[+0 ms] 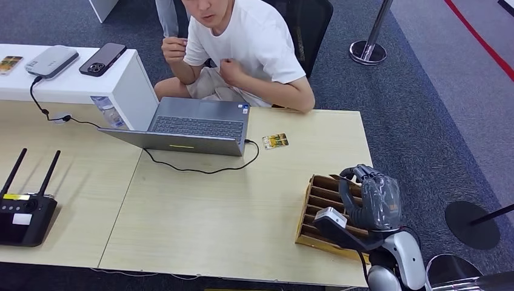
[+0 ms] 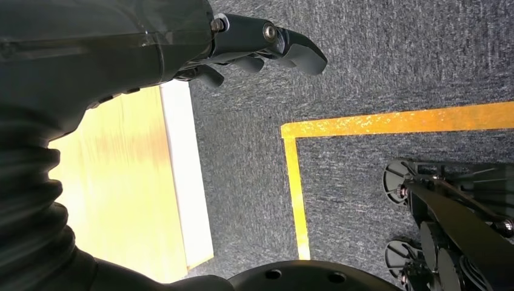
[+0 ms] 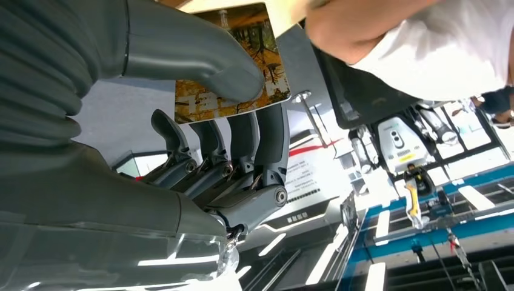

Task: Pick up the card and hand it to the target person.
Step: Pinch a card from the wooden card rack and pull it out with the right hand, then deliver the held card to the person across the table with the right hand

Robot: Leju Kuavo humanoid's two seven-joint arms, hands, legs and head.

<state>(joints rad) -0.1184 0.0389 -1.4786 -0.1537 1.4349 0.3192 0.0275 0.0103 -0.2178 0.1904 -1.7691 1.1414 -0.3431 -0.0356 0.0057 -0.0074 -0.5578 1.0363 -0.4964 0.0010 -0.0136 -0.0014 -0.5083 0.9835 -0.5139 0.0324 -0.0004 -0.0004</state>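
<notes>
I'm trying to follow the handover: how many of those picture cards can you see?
2, maybe 3: one pinched in the robot's right hand, one on the table beside the laptop, perhaps one on the white counter.

Table (image 1: 242, 218) pale matt wood | rack (image 1: 321, 206) bare wood | laptop (image 1: 194, 124) matt grey metal | carpet (image 2: 363, 66) rough grey | card (image 3: 233, 60) glossy

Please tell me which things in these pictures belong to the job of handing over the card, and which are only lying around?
Belong to the job:
- card, held in the right hand
- person behind the table
- card holder

Lying about:
- laptop
- second card on the table
- router
- phone
- bottle
- left hand, hanging over the floor
</notes>
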